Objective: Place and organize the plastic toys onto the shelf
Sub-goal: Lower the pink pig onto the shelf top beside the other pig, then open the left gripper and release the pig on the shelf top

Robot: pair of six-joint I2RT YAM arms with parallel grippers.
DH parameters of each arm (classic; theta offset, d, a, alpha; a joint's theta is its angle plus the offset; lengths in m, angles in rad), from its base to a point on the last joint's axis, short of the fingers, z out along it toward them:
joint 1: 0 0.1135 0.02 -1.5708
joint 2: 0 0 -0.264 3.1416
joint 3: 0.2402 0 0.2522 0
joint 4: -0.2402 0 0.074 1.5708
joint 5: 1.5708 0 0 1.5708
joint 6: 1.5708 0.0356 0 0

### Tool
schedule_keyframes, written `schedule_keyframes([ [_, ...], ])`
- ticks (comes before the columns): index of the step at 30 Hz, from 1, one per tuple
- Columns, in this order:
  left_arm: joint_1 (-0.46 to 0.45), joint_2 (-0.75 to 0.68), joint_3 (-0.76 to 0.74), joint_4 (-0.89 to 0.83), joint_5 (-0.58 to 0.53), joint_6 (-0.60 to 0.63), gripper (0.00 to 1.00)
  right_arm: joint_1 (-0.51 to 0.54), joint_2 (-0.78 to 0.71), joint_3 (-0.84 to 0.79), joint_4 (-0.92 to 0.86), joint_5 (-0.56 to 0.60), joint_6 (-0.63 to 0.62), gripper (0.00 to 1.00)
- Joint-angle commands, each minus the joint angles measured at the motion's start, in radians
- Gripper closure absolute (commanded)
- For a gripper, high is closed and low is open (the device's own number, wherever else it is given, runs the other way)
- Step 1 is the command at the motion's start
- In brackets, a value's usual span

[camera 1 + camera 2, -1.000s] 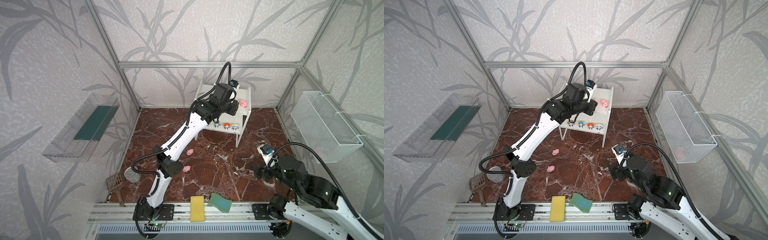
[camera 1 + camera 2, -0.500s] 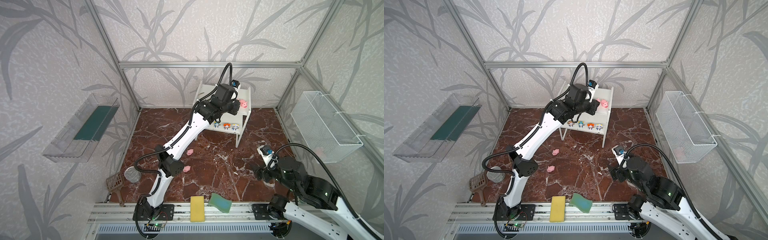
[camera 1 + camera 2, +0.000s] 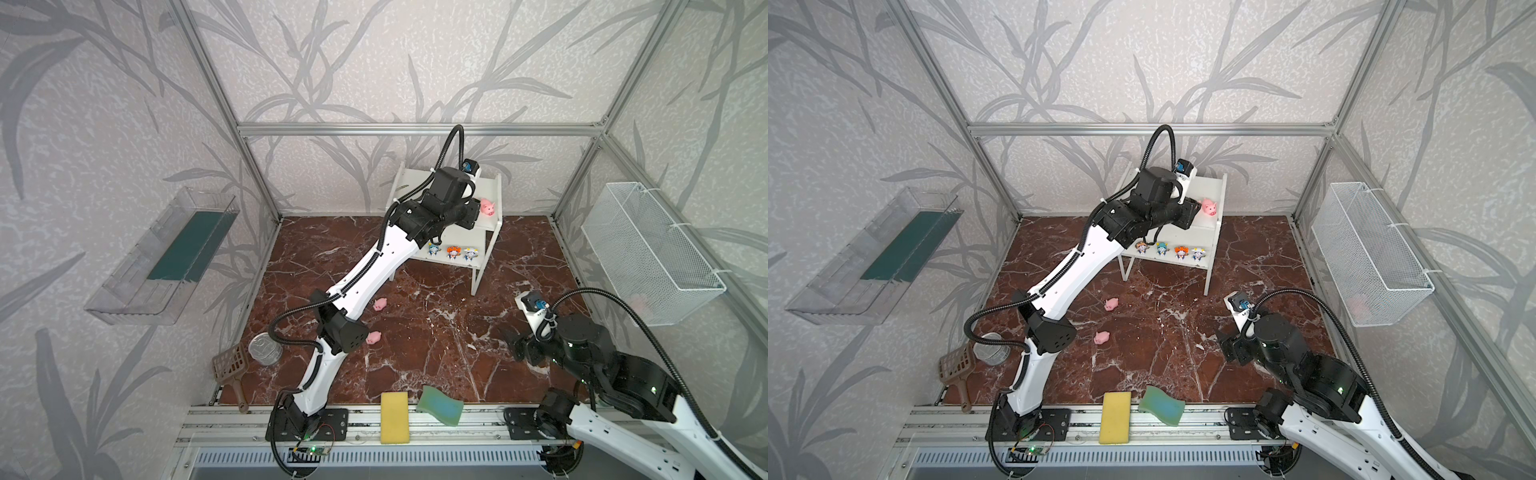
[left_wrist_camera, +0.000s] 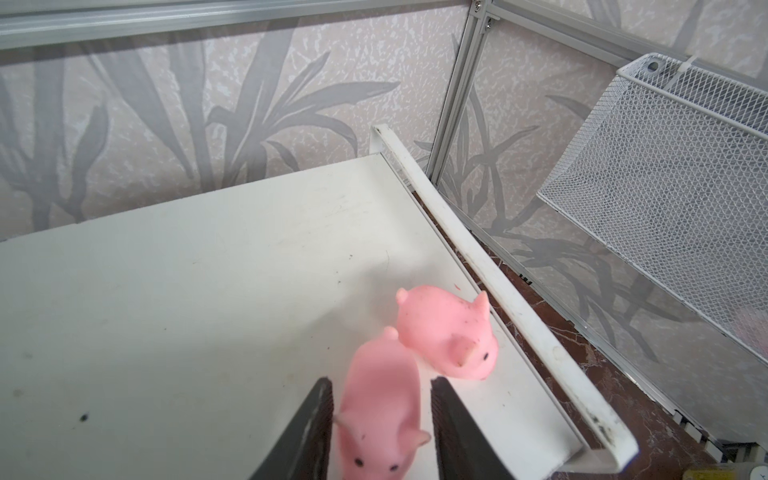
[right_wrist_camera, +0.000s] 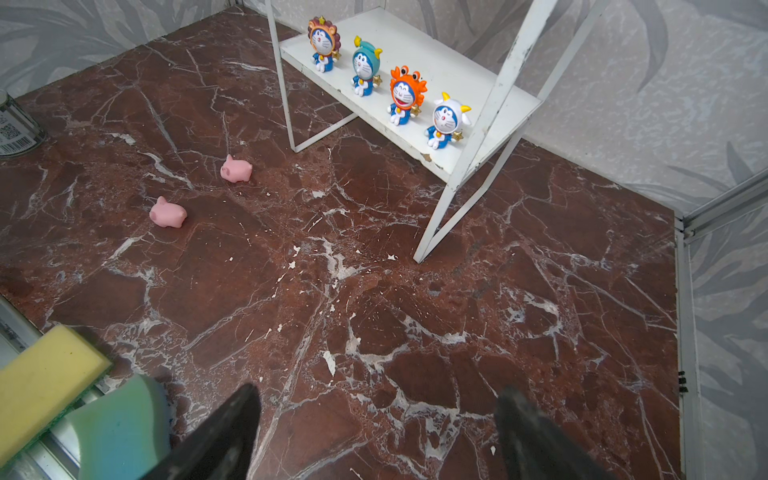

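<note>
While left pincer (image 4: 380, 381) stands parted | pig (image 4: 382, 415) lengthwise between jaws, snout wristward | right pincer (image 5: 379, 388) agape

A robotics lab test cell. A silver aluminium extrusion frame (image 3: 415, 129) holds flat wall panels printed with grey leaves (image 3: 374, 62) around a red-brown marble-patterned tabletop (image 3: 436, 340). 2 white-and-black robot arms, the left arm (image 3: 386, 253) and the right arm (image 3: 623, 382), are bolted to a slotted metal rail (image 3: 232, 424) along the front edge — a bare green circuit board (image 3: 311, 449) lies by the left base.
</note>
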Motion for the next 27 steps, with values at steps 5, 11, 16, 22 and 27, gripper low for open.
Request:
schedule_keyframes([
  [5,-0.003,-0.015,0.034,0.011,-0.003,0.017,0.48,0.003,-0.009,-0.013,0.028,-0.007,-0.010,0.11],
  [11,0.000,-0.060,0.015,-0.013,-0.060,0.048,0.41,0.003,-0.010,-0.015,0.028,-0.010,-0.008,0.11],
  [16,0.008,-0.119,-0.071,0.005,-0.098,0.069,0.36,0.003,-0.007,-0.015,0.031,-0.013,-0.011,0.11],
  [22,0.021,-0.178,-0.168,0.036,-0.130,0.088,0.29,0.003,-0.014,-0.015,0.040,-0.020,-0.017,0.11],
  [27,0.041,-0.206,-0.236,0.054,-0.158,0.092,0.26,0.003,-0.009,-0.015,0.043,-0.029,-0.014,0.11],
])
